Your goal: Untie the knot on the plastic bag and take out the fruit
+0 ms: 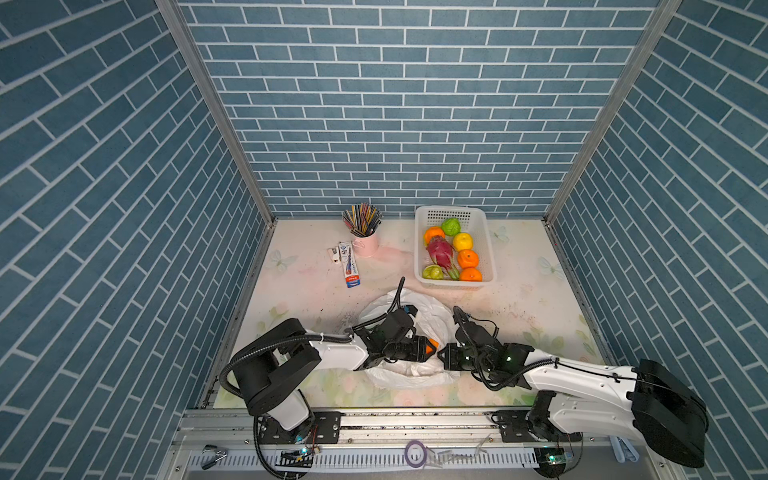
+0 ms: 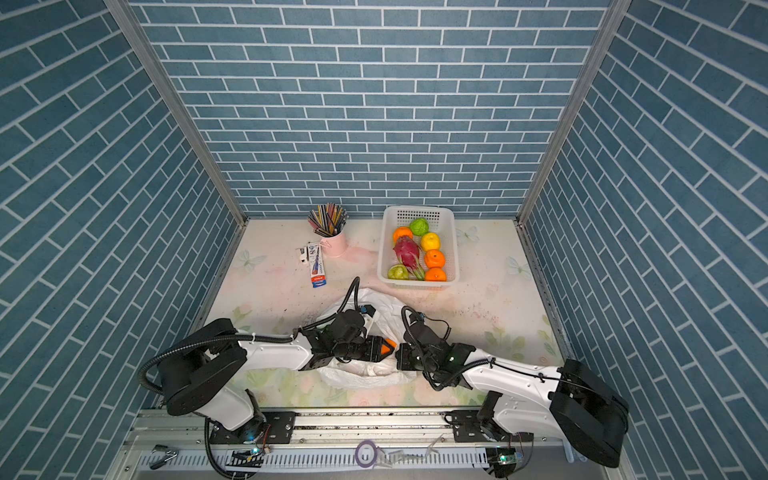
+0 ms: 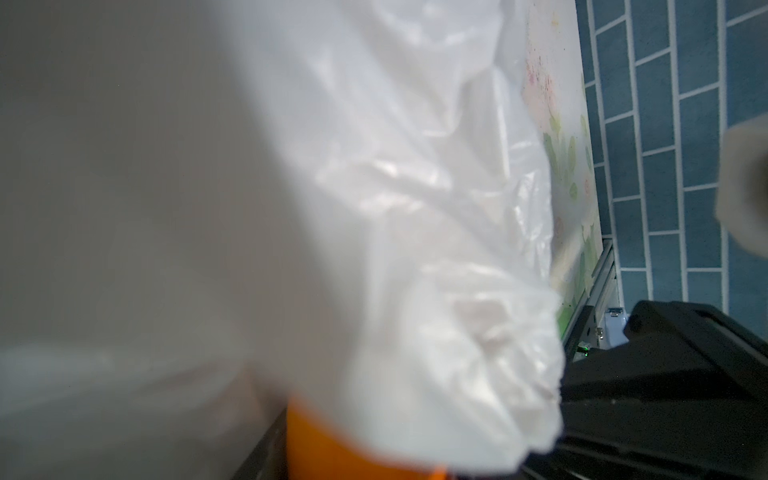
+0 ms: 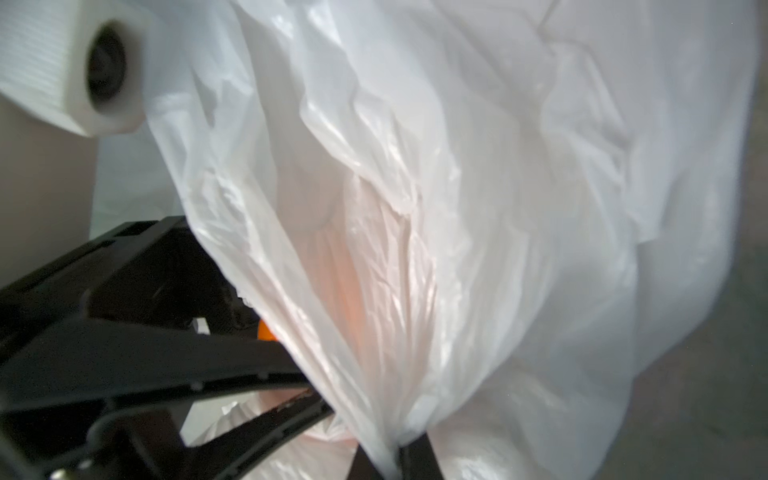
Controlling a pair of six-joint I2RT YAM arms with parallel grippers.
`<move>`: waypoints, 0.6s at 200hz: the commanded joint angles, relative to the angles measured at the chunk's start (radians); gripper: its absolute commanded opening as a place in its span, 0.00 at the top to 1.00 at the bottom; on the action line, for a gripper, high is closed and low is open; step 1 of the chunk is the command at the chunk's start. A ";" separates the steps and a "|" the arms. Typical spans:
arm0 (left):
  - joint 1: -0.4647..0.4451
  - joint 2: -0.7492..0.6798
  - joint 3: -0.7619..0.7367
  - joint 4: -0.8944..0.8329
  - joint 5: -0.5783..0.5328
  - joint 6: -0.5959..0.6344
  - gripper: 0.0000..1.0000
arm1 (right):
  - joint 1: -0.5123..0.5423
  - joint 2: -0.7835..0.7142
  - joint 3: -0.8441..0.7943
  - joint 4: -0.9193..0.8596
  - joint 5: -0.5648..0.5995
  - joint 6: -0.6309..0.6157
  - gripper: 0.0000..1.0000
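Starting nearest, what lies on the front rail? (Ana)

A purple tape ring (image 1: 414, 453), flat on the slotted strip. (Ben)

And the grippers? (Ana)

They meet almost tip to tip over the plastic bag (image 1: 434, 318), which lies crumpled on the flowered table (image 1: 519, 316), near its front edge. The right gripper (image 4: 395, 461) is pressed together on a gathered fold of the bag; the right wrist view shows the film bunched between its black tips. The left gripper (image 1: 428, 351) lies across the bag with an orange (image 1: 433, 343) at its tip. Its two black fingers show a gap between them, but whether they clasp that orange I cannot tell. (Ben)

Any writing farther back? (Ana)

A blue, white and red carton (image 1: 350, 266) lies flat beyond the bag, left of centre; its print is too small to read. Just behind it a pink cup (image 1: 368, 245) stands upright, full of coloured pencils (image 1: 361, 218). (Ben)

The rest of the fruit (image 1: 471, 274)? (Ana)

In the white perforated basket (image 1: 491, 249) by the back wall, right of the cup: three oranges, a yellow lemon (image 1: 462, 241), a magenta dragon fruit (image 1: 439, 248) and two green pieces, well apart from the bag. Blue brick-patterned walls (image 1: 415, 124) close the scene. (Ben)
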 commanded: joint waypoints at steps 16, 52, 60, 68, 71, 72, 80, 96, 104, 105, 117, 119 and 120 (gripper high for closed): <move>0.002 -0.077 0.000 0.077 0.018 0.004 0.54 | 0.002 0.004 -0.043 -0.078 0.003 -0.015 0.91; 0.010 -0.117 -0.004 0.088 0.009 0.014 0.61 | 0.001 -0.011 -0.048 -0.068 -0.004 -0.026 0.90; 0.009 -0.124 -0.004 0.088 0.009 0.020 0.63 | 0.002 -0.014 -0.050 -0.069 -0.002 -0.025 0.89; 0.009 -0.129 -0.007 0.086 0.008 0.024 0.65 | 0.002 -0.017 -0.050 -0.069 0.001 -0.024 0.89; 0.009 -0.131 -0.007 0.085 0.007 0.026 0.65 | 0.001 -0.017 -0.050 -0.069 0.001 -0.024 0.89; 0.009 -0.131 -0.006 0.085 0.008 0.027 0.65 | 0.001 -0.018 -0.050 -0.069 0.002 -0.024 0.89; 0.009 -0.130 -0.007 0.081 0.005 0.030 0.65 | 0.001 -0.019 -0.049 -0.071 0.006 -0.022 0.88; 0.009 -0.116 -0.005 0.070 0.009 0.035 0.63 | 0.001 -0.022 -0.045 -0.075 0.014 -0.022 0.88; 0.009 -0.103 0.002 0.058 0.008 0.038 0.57 | 0.002 -0.023 -0.046 -0.075 0.016 -0.022 0.88; 0.009 -0.103 0.003 0.057 0.008 0.038 0.56 | 0.001 -0.023 -0.046 -0.074 0.016 -0.022 0.87; 0.009 -0.082 0.010 0.049 0.007 0.043 0.46 | 0.001 -0.023 -0.045 -0.074 0.018 -0.021 0.87; 0.009 -0.080 0.011 0.051 0.010 0.043 0.45 | 0.002 -0.022 -0.044 -0.074 0.017 -0.021 0.87; 0.010 -0.079 0.012 0.052 0.010 0.043 0.44 | 0.001 -0.022 -0.045 -0.074 0.018 -0.021 0.87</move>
